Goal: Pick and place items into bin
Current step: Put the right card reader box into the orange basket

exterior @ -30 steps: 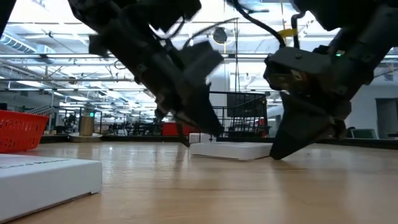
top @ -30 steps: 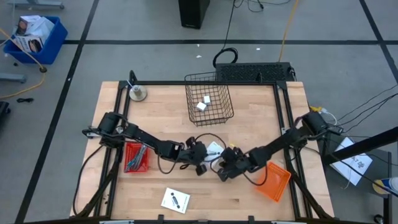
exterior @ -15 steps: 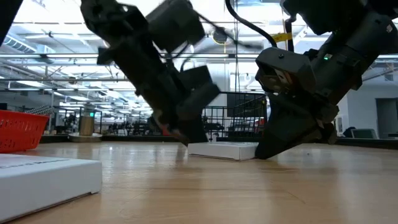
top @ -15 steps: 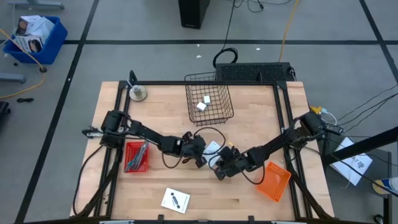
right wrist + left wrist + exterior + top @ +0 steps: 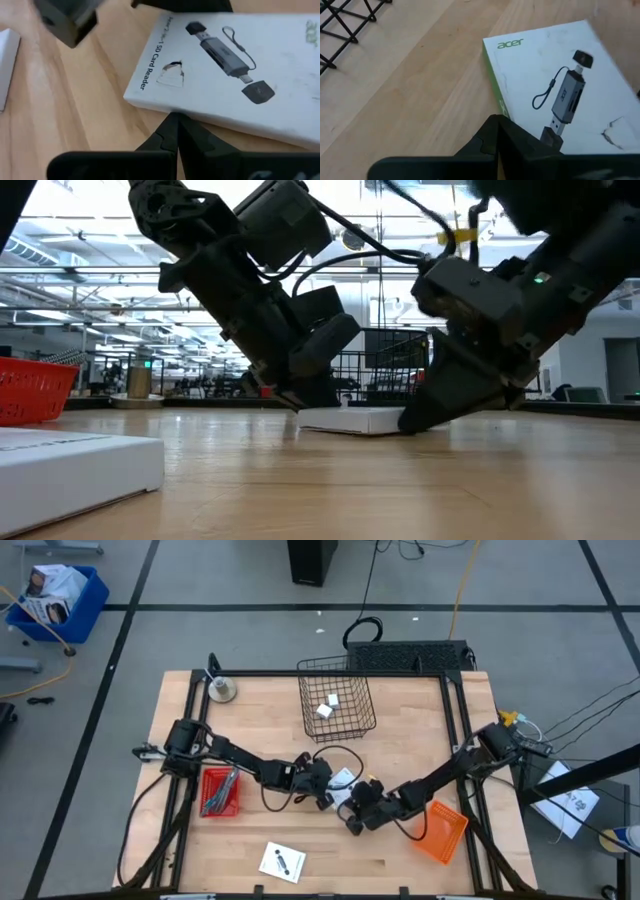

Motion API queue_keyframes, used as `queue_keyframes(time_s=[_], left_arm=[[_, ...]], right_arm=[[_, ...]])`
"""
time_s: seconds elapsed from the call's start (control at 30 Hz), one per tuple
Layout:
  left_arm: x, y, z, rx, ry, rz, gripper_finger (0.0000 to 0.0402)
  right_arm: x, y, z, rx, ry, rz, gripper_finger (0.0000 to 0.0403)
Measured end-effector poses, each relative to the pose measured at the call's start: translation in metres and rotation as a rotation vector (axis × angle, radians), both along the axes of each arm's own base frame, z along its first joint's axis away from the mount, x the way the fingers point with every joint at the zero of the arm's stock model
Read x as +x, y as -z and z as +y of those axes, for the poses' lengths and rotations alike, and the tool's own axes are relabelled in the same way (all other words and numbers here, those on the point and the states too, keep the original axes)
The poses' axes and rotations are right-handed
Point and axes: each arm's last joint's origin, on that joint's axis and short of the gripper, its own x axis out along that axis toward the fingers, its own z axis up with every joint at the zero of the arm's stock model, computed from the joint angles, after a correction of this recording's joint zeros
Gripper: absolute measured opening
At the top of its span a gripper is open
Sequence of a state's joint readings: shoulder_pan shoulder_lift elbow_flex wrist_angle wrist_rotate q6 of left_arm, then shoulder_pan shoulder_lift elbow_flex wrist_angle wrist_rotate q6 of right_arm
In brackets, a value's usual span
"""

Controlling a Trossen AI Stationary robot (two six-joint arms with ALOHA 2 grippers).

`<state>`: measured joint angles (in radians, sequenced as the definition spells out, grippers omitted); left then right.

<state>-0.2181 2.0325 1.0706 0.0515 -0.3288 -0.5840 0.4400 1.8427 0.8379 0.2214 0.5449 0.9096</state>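
White card reader box (image 5: 343, 780) flat mid-table, unpicked, between closed, empty left gripper (image 5: 325, 796) and right gripper (image 5: 354, 821); wire bin (image 5: 336, 700) seemingly holding two white blocks (image 5: 327, 706); second box (image 5: 282, 862) near front edge.

A smooth matt cardboard box (image 5: 555, 85) is being supported by a pale wood table (image 5: 420, 95); black wire basket (image 5: 337, 705).

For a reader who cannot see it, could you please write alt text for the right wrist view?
A flat white card-reader box, printed with a picture of a grey USB adapter, lies on the wooden table. The right gripper points at its near edge with its dark fingers shut. Part of the left arm shows blurred beyond the box.
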Motion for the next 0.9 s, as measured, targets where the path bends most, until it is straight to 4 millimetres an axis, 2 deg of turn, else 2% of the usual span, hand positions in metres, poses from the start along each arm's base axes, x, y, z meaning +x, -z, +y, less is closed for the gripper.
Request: queue_keyframes(time_s=[0.27,0.4,0.6,0.9], left_arm=[[-0.001,0.001,0.000,-0.001,0.001,0.009,0.0006],[-0.001,0.001,-0.001,-0.010,-0.004,0.006,0.0018],[-0.001,0.001,-0.001,-0.012,-0.003,0.003,0.0004],[-0.001,0.001,-0.002,-0.022,-0.007,0.000,0.0018]], right_arm=[[-0.001,-0.008,0.010,-0.103,0.016,-0.087,0.0000],[0.000,-0.009,0.009,-0.122,0.022,-0.093,0.0000],[0.003,-0.014,0.008,-0.144,0.028,-0.123,0.0000],[0.007,-0.016,0.005,-0.168,0.018,-0.142,0.0000]])
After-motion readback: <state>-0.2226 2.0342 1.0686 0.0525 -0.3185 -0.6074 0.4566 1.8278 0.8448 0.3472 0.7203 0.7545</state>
